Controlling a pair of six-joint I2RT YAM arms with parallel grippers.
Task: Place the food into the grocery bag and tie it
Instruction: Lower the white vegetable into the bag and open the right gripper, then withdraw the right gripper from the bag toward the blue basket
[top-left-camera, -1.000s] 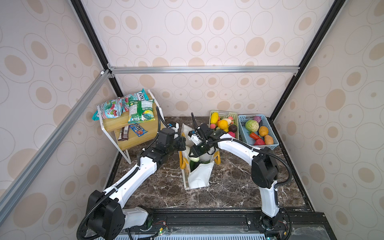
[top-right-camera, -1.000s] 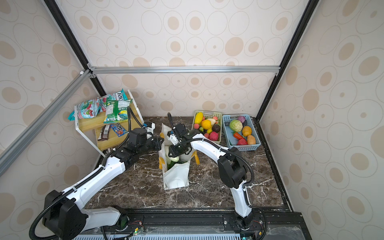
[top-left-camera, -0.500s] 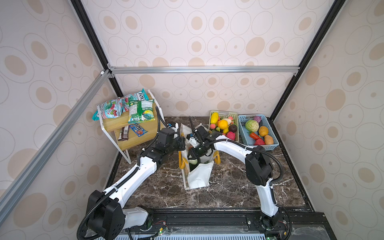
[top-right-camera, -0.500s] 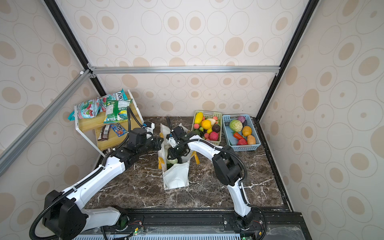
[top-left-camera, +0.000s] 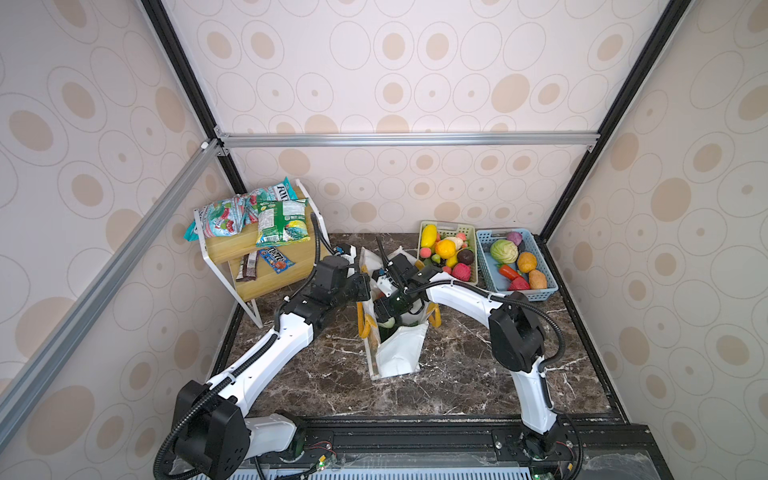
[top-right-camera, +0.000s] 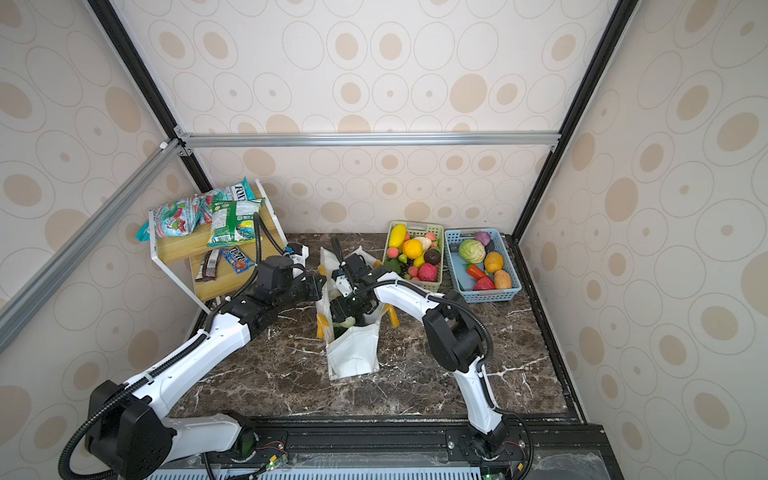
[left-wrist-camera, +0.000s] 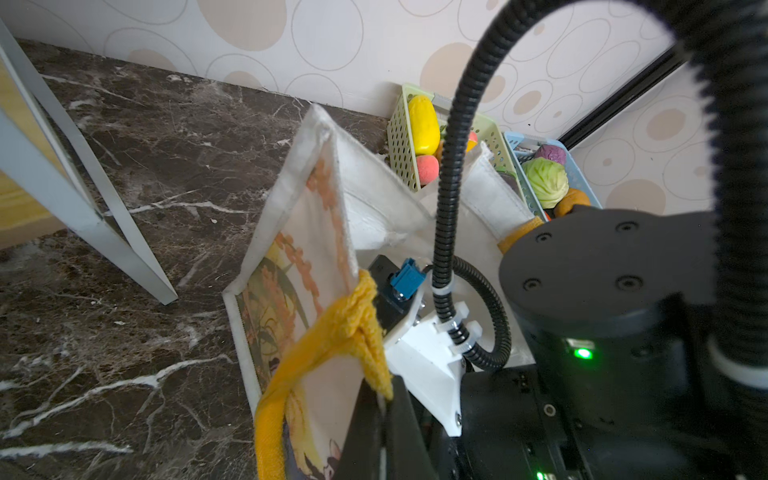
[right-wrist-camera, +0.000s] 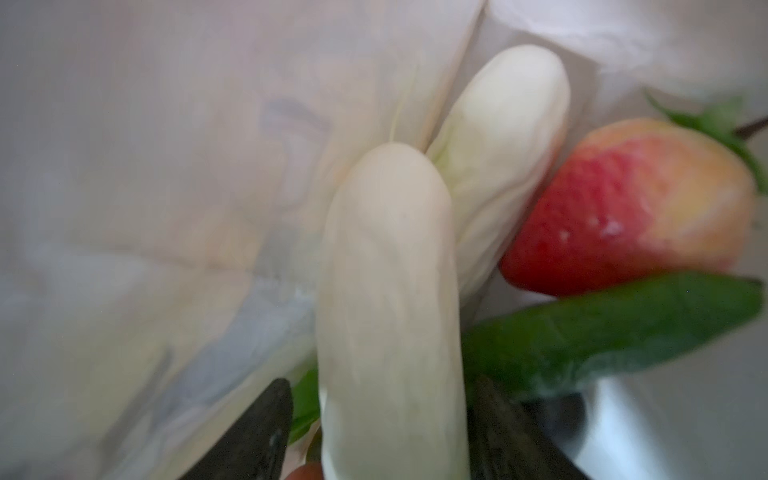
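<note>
Dark marble bench (top-left-camera: 457, 374) lies beneath both my grippers, which are at the white woven grocery bag with yellow-orange straps (top-left-camera: 401, 349). My left gripper (left-wrist-camera: 384, 411) is clenched on one strap handle (left-wrist-camera: 332, 336). My right gripper (right-wrist-camera: 380, 384) is inside the bag, jaws parted around a pale cream stalk-shaped vegetable (right-wrist-camera: 386, 270), with a red-orange fruit (right-wrist-camera: 623, 208) just beside. I judge this the drop. Next I should lift clear and reach for the green slotted basket (top-left-camera: 469, 237).

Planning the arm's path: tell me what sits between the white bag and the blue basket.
The green basket of toy fruit stands between the bag and the blue basket, as both top views show.
</note>
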